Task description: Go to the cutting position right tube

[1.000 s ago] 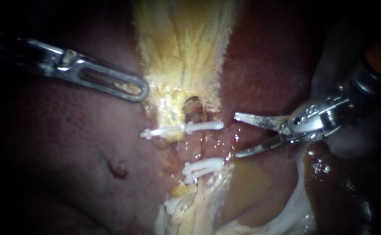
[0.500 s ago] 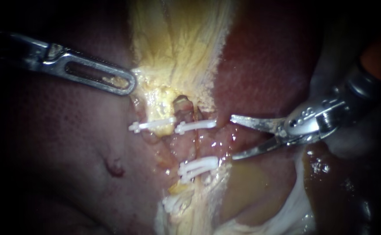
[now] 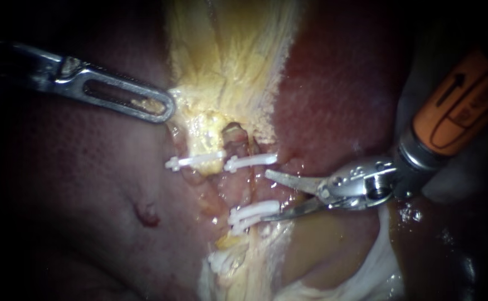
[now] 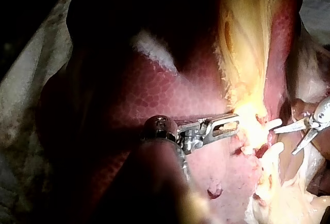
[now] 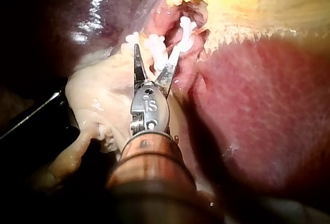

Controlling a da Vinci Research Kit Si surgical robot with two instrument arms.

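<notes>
Steel right pincer [image 3: 266,195]: two curved blades, spread apart, holding nothing. Right instrument [image 3: 366,184] enters from the right, with an orange band on its shaft. The right tube [image 3: 250,189] is pinkish and lies just ahead of the blade tips, not clearly between them. The upper right clip [image 3: 250,161] is near the pincer's upper blade, on its outer side. The lower blade tip is at the double lower clips [image 3: 254,214]; touching or just beside, can't tell. The left clip [image 3: 194,161] is past the right tube, on the far side from the right pincer. More white clips [image 3: 224,259] sit beyond the lower blade, farther off. Liver [image 3: 338,83] lies behind the right pincer. In the right wrist view, white clips are just ahead of the spread blades.

Left instrument [image 3: 60,75] enters from the left. The left pincer [image 3: 163,108] is slotted and pressed together, pinching the edge of the yellow tissue [image 3: 227,61], well apart from the right pincer.
</notes>
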